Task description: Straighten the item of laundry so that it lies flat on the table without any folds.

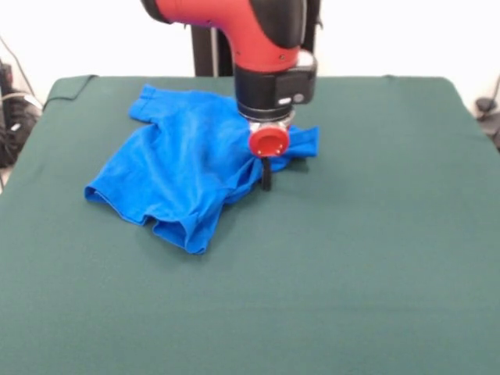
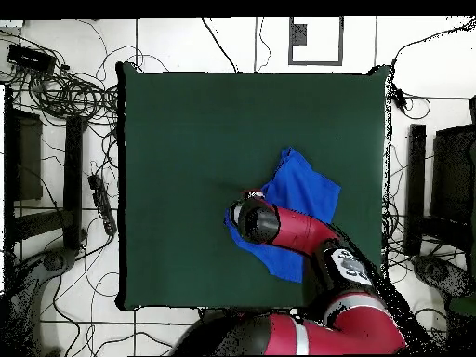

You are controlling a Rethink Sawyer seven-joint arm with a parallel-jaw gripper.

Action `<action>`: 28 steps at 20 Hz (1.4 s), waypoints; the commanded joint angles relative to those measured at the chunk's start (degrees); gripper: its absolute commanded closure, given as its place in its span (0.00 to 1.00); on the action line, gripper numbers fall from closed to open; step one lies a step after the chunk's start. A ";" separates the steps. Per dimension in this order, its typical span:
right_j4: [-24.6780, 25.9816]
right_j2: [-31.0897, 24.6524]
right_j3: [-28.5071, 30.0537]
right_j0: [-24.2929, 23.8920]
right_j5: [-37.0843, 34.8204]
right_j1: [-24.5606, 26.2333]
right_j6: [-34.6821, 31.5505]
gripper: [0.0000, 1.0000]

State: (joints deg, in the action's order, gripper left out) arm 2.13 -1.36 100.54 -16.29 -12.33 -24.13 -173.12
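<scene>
The royal-blue T-shirt (image 1: 180, 160) lies crumpled and folded over itself on the far middle part of the dark green table (image 1: 359, 234). One sleeve points to the far left, and a bunched corner lies to the right under the arm. My gripper (image 1: 266, 178) hangs below the red and black wrist and is down at the shirt's right edge, touching or just above the cloth. In the overhead view the shirt (image 2: 305, 191) lies right of centre on the table (image 2: 186, 139). The arm covers its lower part there, and the gripper (image 2: 247, 216) is at its left edge.
Cables (image 2: 65, 88) and black equipment (image 2: 74, 186) lie on the floor to the left of the table in the overhead view, and more dark gear (image 2: 416, 186) stands to the right. In the front view the black pedestal (image 1: 207, 51) stands behind the table's far edge.
</scene>
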 commanded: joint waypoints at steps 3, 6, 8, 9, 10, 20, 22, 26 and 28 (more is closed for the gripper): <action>-1.32 -11.89 -7.00 11.84 14.33 21.67 -3.77 0.00; -7.54 -2.68 -9.71 22.21 10.74 20.72 -10.23 0.00; -13.18 8.57 -14.12 33.35 5.24 22.37 -16.03 0.00; -14.67 10.11 -14.69 34.98 4.31 22.88 -16.83 0.00; -17.50 16.72 -17.94 40.56 -0.89 25.69 -20.22 0.00; -32.86 32.05 -24.79 55.48 -18.60 33.13 -30.50 0.00; -34.11 30.97 -23.74 55.45 -17.14 32.37 -29.56 0.00; -35.55 30.61 -23.36 56.00 -17.39 31.98 -29.98 0.00; -36.01 31.30 -23.85 56.83 -19.11 32.22 -30.80 0.00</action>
State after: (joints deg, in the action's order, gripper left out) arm -25.07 42.84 82.47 36.52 -23.74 2.29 -185.71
